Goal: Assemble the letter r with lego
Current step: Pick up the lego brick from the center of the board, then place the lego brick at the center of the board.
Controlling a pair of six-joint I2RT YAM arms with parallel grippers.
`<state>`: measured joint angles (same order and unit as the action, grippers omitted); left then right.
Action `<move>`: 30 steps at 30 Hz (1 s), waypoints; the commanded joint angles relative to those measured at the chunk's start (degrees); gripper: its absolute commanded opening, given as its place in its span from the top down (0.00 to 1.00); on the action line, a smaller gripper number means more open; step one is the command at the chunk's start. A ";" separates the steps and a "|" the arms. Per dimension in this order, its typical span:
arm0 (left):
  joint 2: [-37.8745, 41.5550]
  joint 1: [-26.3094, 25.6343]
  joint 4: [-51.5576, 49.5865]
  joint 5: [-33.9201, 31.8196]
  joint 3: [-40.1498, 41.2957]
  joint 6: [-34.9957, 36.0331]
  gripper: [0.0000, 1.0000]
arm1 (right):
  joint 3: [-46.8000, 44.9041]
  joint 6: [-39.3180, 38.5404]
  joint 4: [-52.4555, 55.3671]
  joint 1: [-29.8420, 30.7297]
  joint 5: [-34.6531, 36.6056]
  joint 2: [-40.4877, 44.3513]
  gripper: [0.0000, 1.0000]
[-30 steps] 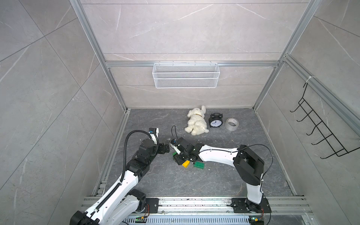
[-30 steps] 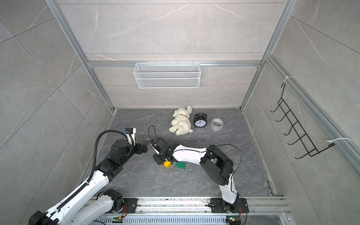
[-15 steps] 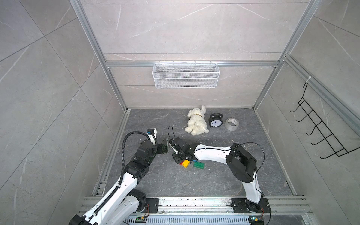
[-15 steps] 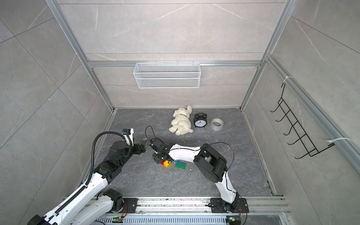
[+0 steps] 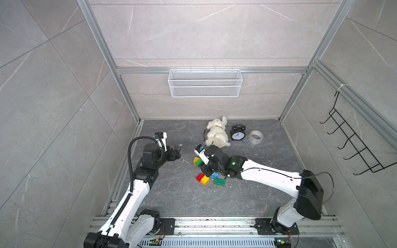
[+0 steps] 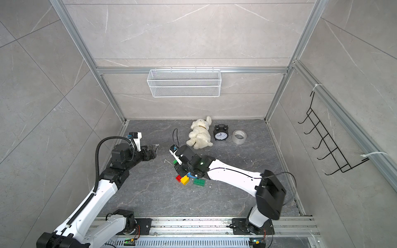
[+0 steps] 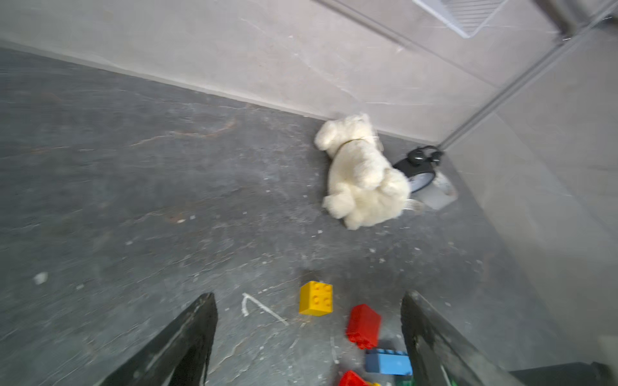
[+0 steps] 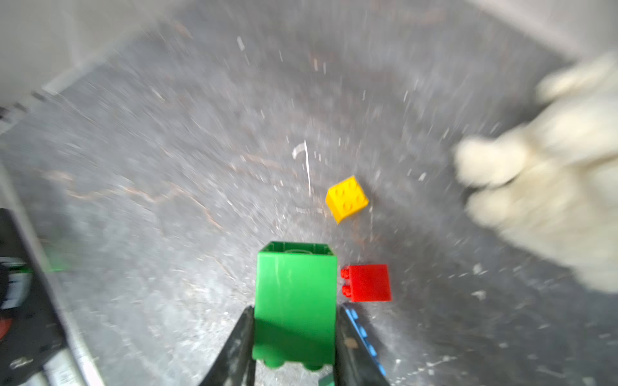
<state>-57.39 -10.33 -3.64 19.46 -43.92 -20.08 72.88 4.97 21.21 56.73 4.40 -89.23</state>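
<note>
Closest to the base, loose on the floor: flat green brick [image 5: 219,181], yellow brick [image 5: 205,180], red brick [image 5: 199,177], blue brick [image 5: 214,175]. Just past them, right gripper [image 8: 294,310] clamped on a green brick [image 8: 296,287], fingers [image 8: 239,341] narrow against its two sides, studs toward the wrist. Off to the side, left gripper [image 7: 309,296] spread wide, holding nothing, second yellow brick [image 7: 316,298] on the floor ahead of its tips, not touching. Farthest back, white plush [image 5: 217,133].

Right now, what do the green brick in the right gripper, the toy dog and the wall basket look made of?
The green brick: hard moulded plastic, glossy, with crisp edges and light streaks on its face. The toy dog: soft plush, matte, fuzzy outline. The basket: fine wire mesh, likely white-coated metal; the wall shows through it.
</note>
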 commanded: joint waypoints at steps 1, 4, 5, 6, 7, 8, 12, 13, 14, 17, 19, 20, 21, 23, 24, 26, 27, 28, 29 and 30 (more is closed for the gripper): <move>-6.02 0.88 0.10 25.38 -7.77 -3.04 0.15 | 0.45 -7.27 4.74 0.31 -2.14 2.59 0.73; -12.47 0.76 -0.15 36.90 -12.55 -5.39 0.28 | 1.21 -9.43 5.95 0.30 -2.16 4.35 0.74; -13.57 0.82 0.11 39.06 -13.17 -5.87 0.31 | 1.17 -9.80 5.95 0.31 -2.18 4.89 0.73; -14.24 0.67 0.24 40.04 -13.43 -6.08 0.33 | 1.12 -10.02 5.95 0.30 -2.12 5.32 0.73; -14.41 0.66 0.03 40.27 -13.42 -6.03 0.33 | 1.14 -10.22 6.17 0.31 -2.28 5.68 0.73; -14.44 0.58 -0.13 40.90 -13.30 -5.90 0.33 | 1.12 -10.38 6.14 0.31 -2.23 5.97 0.73; -16.73 -0.43 -5.92 46.04 -15.70 -3.67 0.34 | 0.46 -10.64 4.75 0.31 0.17 7.34 0.73; -17.08 -1.03 -9.43 45.23 -16.71 -1.56 0.36 | 0.40 -10.81 4.27 0.32 0.38 7.69 0.73; -17.27 -1.77 -11.99 43.86 -17.26 0.15 0.36 | 0.24 -11.08 3.73 0.31 0.55 7.99 0.73; -17.65 -4.08 -14.73 43.42 -18.13 2.60 0.36 | 0.20 -11.87 2.78 0.31 2.27 7.64 0.73; -18.40 -5.33 -17.15 42.68 -19.06 3.97 0.36 | 0.27 -12.11 2.04 0.31 2.90 7.54 0.72; -18.78 -5.84 -18.05 42.23 -19.41 4.55 0.36 | 0.17 -12.09 1.44 0.31 2.76 7.70 0.72; -19.18 -6.46 -19.17 41.50 -19.84 5.31 0.36 | -0.09 -12.18 0.72 0.31 2.55 8.05 0.72; -19.97 -7.46 -21.97 40.57 -20.78 7.35 0.37 | -0.46 -12.45 -0.66 0.31 3.27 8.63 0.72; -20.34 -7.87 -22.62 40.38 -21.02 7.87 0.37 | -0.46 -12.72 -0.94 0.31 3.82 8.72 0.72; -20.83 -8.62 -23.03 40.27 -21.29 8.35 0.38 | -0.46 -13.02 -1.37 0.31 4.53 8.55 0.71; -21.05 -8.75 -23.06 40.42 -21.38 8.32 0.38 | -0.53 -13.09 -1.71 0.31 4.73 8.47 0.71; -21.18 -8.91 -23.08 40.25 -21.38 8.49 0.39 | -0.56 -13.07 -1.98 0.31 4.90 8.46 0.71; -21.42 -8.92 -23.33 40.29 -21.47 8.69 0.39 | -0.83 -13.01 -2.44 0.30 5.07 8.55 0.71; -21.58 -9.01 -23.65 40.43 -21.55 8.75 0.41 | -1.10 -12.98 -2.86 0.31 5.40 8.62 0.71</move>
<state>-78.59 -19.14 -24.86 59.18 -63.26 -13.76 72.79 -7.18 20.75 56.73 8.08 -82.21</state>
